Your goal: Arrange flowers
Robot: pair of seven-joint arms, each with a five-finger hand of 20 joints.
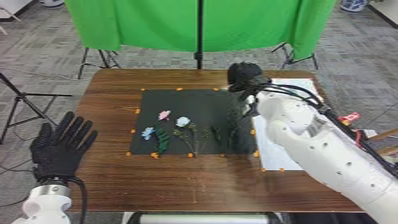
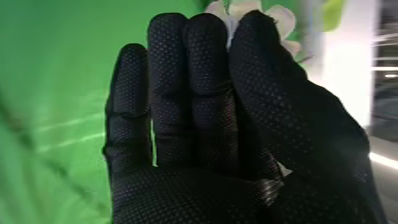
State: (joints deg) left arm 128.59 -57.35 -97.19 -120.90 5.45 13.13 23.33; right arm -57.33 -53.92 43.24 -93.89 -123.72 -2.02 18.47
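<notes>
Head view, starting on the left: the left hand [image 1: 57, 150] is held up by the table [image 1: 111, 190], fingers straight and spread, nothing in them. Across to the black mat [image 1: 206, 102], and here's the blue flower [image 1: 147, 133], looking feather-light, its petals probably easy to crush; go for the stem, low down. Just beside it, the green frond [image 1: 162, 142], likely bendy, best pinched near its cut end. Then the pink flower [image 1: 164, 115], small-headed, so keep off the bloom! Next, the white flower [image 1: 183, 121] over thin, leafy sprigs [image 1: 193, 137], stems that could snag one another; one clean pinch, gentle lift. Further right, dark greenery [image 1: 233, 131], too dim to sort out. And up past the mat's far right corner, the right hand [image 1: 244, 75]: fingers nearly straight and together, thumb pressed in against them, and the right wrist view has a pale-petalled flower [image 2: 284, 21] poking out beyond the fingertips, seemingly pinched. Thin stem, slick glove, I'd guess; it could roll, so firm on stem, soft on petals. Last, white paper [image 1: 277, 142] along the right side.
</notes>
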